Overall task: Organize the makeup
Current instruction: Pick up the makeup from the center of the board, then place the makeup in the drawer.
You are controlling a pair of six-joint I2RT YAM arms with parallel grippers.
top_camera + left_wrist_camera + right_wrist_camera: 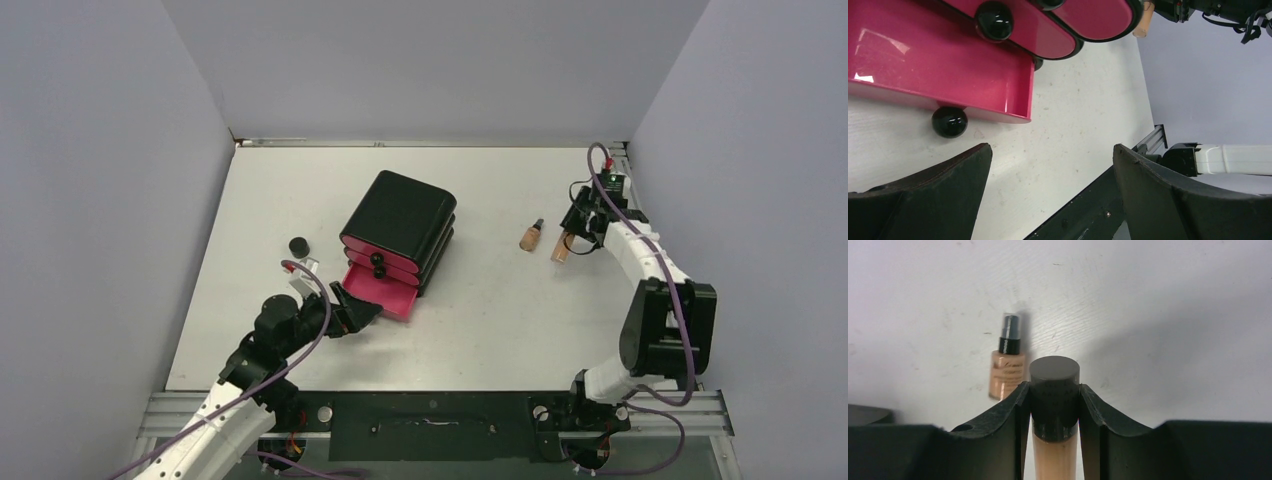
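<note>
Right gripper [1054, 391]: jaws clamped on the dark cap of a tan dark-capped tube [1054, 455], well to the right of the black cabinet [400, 222]; a tan pump bottle [531, 236] sits between tube and cabinet, just beside the tube. Left gripper [1052, 150]: jaws wide apart, holding nothing, at the front of the cabinet's pulled-out bottom pink drawer [380, 290]. Small black round jar [297, 244]: left of the cabinet, apart from it.
</note>
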